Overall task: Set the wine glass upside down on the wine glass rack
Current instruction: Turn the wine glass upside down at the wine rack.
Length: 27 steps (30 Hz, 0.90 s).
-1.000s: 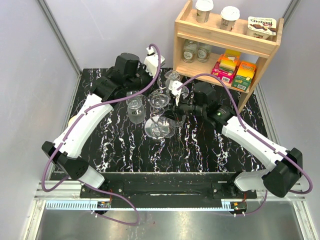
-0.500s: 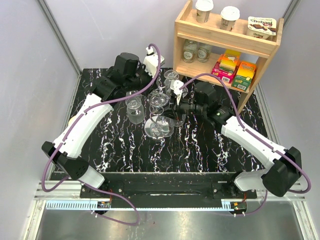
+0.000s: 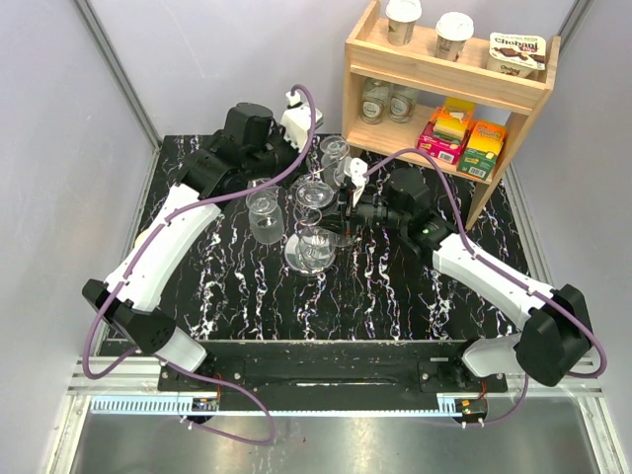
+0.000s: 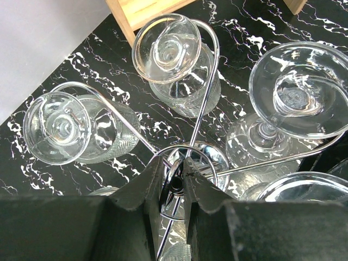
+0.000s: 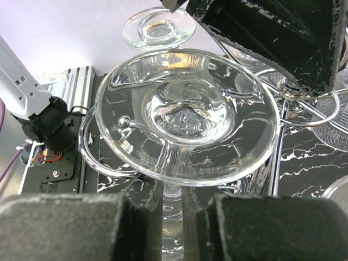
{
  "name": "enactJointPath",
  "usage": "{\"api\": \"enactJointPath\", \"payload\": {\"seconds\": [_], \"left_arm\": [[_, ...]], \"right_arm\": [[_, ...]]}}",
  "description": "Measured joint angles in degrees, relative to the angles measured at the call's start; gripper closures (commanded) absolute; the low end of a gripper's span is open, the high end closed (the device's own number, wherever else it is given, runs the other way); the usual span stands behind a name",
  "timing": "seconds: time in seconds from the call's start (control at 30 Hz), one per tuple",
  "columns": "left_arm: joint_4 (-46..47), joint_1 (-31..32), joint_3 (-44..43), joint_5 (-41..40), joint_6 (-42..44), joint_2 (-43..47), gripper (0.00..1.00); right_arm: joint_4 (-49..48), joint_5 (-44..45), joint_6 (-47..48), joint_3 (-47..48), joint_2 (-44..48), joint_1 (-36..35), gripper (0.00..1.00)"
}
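The wine glass rack (image 3: 310, 249) stands mid-table, a silver wire stand on a round disc base. My left gripper (image 4: 175, 185) is shut on its top loop (image 4: 187, 163), seen from above. My right gripper (image 5: 174, 217) is shut on the stem of the wine glass, which is upside down with its wide foot (image 5: 187, 117) uppermost. That foot sits over a curled rack arm whose ball end (image 5: 124, 122) shows through the glass. The bowl is hidden below the fingers. In the top view the right gripper (image 3: 341, 210) is right beside the rack's post.
Four other glasses hang upside down on rack arms (image 4: 57, 128) (image 4: 168, 49) (image 4: 296, 89). A wooden shelf unit (image 3: 449, 84) with cups, jars and boxes stands at the back right. The left gripper's black body (image 5: 283, 32) looms close above the held glass.
My right gripper has carried the glass a little back and left, closer in to the rack. The left gripper has stayed on the top loop.
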State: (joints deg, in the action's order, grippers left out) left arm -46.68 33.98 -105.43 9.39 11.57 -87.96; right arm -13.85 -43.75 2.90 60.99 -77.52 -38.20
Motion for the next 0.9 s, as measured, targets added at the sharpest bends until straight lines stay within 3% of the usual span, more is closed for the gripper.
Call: {"api": "enactJointPath", "payload": {"seconds": [0.9], "left_arm": [[-0.2, 0.4, -1.7, 1.3, 0.5, -1.8, 1.00]], "right_arm": [[-15.5, 3.6, -6.1, -8.3, 0.9, 0.0, 1.00]]}}
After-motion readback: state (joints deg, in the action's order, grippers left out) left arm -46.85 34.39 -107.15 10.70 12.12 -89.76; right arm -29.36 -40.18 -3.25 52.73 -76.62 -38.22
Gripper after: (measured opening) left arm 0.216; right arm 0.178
